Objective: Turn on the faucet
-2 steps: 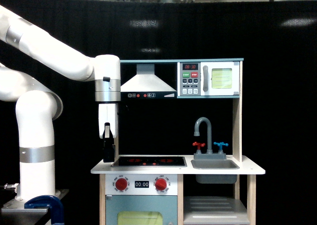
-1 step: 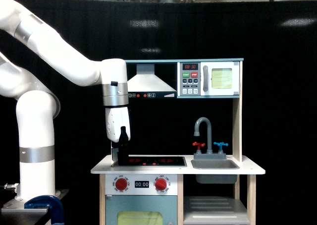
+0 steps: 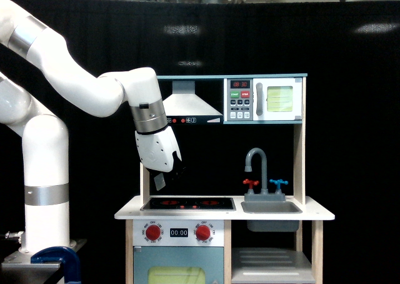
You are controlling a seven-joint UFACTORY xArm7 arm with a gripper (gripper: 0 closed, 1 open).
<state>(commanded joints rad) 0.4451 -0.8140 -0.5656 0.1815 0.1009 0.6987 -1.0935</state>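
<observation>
Exterior view, the only one, looking straight on at a toy kitchen (image 3: 312,210) against a black curtain. The white xArm7 arm (image 3: 75,84) reaches in from the exterior view's left, elbow high, forearm sloping down to the wrist beside the range hood (image 3: 186,102). The gripper (image 3: 167,179) hangs tilted, its tip slanting down toward the exterior view's right, up in the air above the left end of the black cooktop (image 3: 187,203) and clear of it. The fingers are dark against the dark curtain, so whether they stand apart or together cannot be told; a pale patch shows at the tip, too small to make out. It touches nothing that can be seen and carries nothing that can be seen.

Over on the right, the faucet (image 3: 258,165) stands upright at the back edge of the grey sink (image 3: 270,207), its grey gooseneck spout curving to the exterior view's left. The red handle (image 3: 250,184) sits at its base on the left, the blue handle (image 3: 278,184) on the right. The gripper is well apart from the faucet, with the whole cooktop between them.

Above the sink sits the toy microwave (image 3: 264,99). Below the counter, two round red stove knobs (image 3: 154,232) flank a small clock panel
</observation>
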